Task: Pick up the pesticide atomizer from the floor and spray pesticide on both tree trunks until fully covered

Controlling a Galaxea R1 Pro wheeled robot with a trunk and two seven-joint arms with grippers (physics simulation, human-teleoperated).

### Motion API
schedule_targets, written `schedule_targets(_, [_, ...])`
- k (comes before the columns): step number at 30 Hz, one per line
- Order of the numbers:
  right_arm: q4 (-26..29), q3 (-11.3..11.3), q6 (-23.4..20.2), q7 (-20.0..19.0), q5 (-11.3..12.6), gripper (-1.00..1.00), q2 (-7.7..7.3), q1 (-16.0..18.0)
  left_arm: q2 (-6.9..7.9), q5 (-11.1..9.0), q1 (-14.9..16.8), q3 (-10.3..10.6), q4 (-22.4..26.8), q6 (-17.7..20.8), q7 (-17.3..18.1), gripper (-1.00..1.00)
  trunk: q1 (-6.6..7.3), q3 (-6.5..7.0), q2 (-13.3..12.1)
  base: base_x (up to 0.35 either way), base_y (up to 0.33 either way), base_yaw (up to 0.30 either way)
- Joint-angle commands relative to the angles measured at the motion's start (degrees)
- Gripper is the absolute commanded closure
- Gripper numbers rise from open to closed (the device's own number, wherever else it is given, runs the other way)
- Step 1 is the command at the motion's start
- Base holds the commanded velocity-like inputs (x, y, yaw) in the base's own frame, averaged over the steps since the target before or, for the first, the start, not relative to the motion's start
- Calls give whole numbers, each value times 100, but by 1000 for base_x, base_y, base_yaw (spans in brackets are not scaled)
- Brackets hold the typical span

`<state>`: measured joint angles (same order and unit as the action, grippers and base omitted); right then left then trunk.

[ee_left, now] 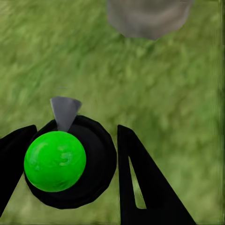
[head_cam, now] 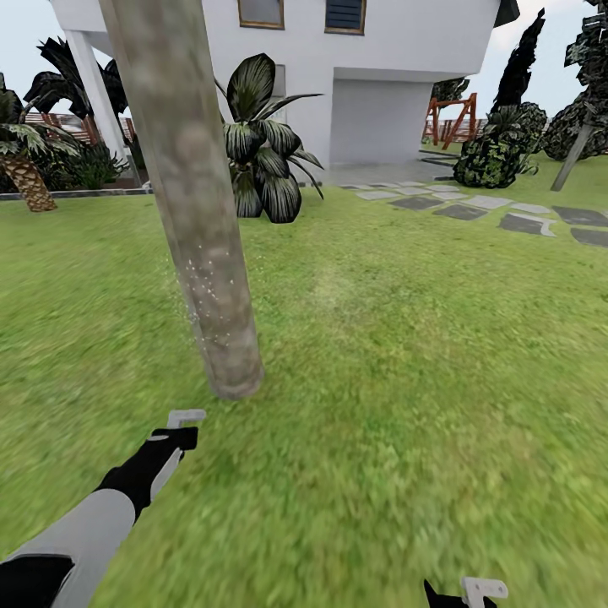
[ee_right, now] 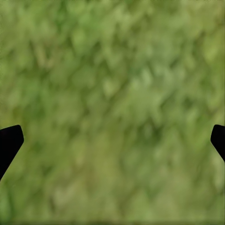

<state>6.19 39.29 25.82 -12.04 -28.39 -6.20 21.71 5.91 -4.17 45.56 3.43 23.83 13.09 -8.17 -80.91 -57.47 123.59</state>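
Note:
A thick, mottled grey-brown tree trunk (head_cam: 194,211) rises from the grass (head_cam: 405,380) just ahead, left of centre, with fine white specks on its lower part. My left gripper (head_cam: 181,426) hangs close in front of the trunk's foot. In the left wrist view this gripper (ee_left: 77,129) is shut on the pesticide atomizer (ee_left: 89,159). The atomizer is a round black body with a bright green ball on it, and its grey cone nozzle (ee_left: 64,112) points toward the trunk base (ee_left: 145,16). My right gripper (head_cam: 477,591) sits low at the right, and its wrist view shows it (ee_right: 112,136) open over bare grass.
A white house (head_cam: 380,67) stands behind. A dark broad-leaved plant (head_cam: 262,143) grows behind the trunk, and a short palm (head_cam: 25,169) stands far left. Grey stepping stones (head_cam: 473,207) cross the lawn at right, near a dark bush (head_cam: 498,152) and a slanting thin trunk (head_cam: 574,156).

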Motion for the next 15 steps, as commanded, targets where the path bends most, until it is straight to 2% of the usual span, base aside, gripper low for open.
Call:
schedule_targets(1, [-2,0,-3,0,0,-100,-1,0,-1,-4,-1,0,9,-24,8,100,0,0,0,0,0,0])
schedule_targets(5, [-4,0,-6,0,0,-100,-4,0,-15,-27,-11,0,-17,-462,-6,100,0,0,0,96,-78,0])
schedule_targets(10, [-4,6,-6,-6,0,-100,3,0,-36,-32,-12,0,-47,-516,-17,100,0,0,0,207,-194,0])
schedule_targets(15, [1,10,-5,0,1,-100,5,0,-127,-31,-12,0,-62,-508,-52,100,0,0,0,227,-201,57])
